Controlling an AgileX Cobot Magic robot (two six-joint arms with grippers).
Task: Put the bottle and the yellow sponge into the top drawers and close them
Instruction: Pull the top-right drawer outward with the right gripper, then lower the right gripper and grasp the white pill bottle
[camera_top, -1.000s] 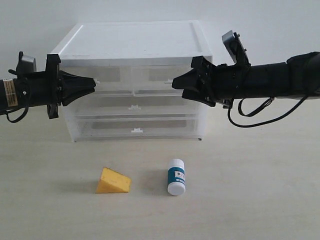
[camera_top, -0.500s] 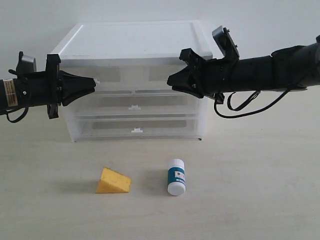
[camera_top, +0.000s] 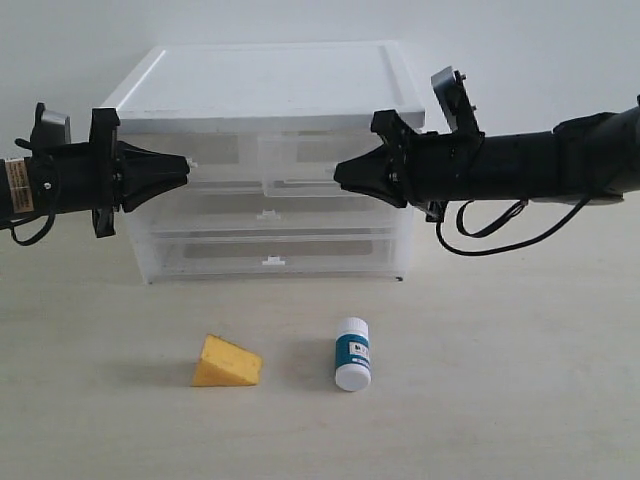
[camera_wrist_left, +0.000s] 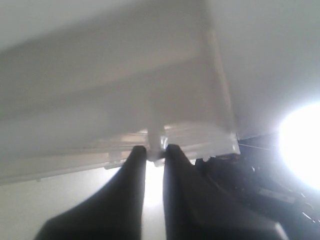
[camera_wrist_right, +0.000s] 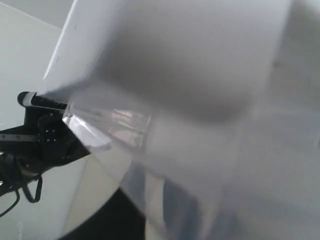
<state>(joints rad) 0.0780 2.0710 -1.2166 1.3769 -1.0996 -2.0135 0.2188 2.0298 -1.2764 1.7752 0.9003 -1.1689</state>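
Observation:
The yellow sponge (camera_top: 226, 362) and the white bottle (camera_top: 352, 353) with its teal label lie on the table in front of the white cabinet (camera_top: 265, 90). My left gripper (camera_top: 186, 165) is at the left top drawer (camera_top: 225, 155). In the left wrist view the gripper (camera_wrist_left: 155, 149) is shut on that drawer's small white tab handle (camera_wrist_left: 156, 140). My right gripper (camera_top: 341, 171) points at the front of the right top drawer (camera_top: 300, 150) and hides its handle. The right wrist view is blurred, with translucent plastic (camera_wrist_right: 175, 125) over the jaws, so their state is unclear.
Two full-width drawers (camera_top: 268, 214) with white tabs sit below the top pair. The table (camera_top: 500, 400) stretches in front and to both sides of the cabinet. Both arms reach in level from the left and right edges.
The right arm has shifted left and then dipped slightly, its tip now lower against the right top drawer's front. The left arm, sponge and bottle have not moved.

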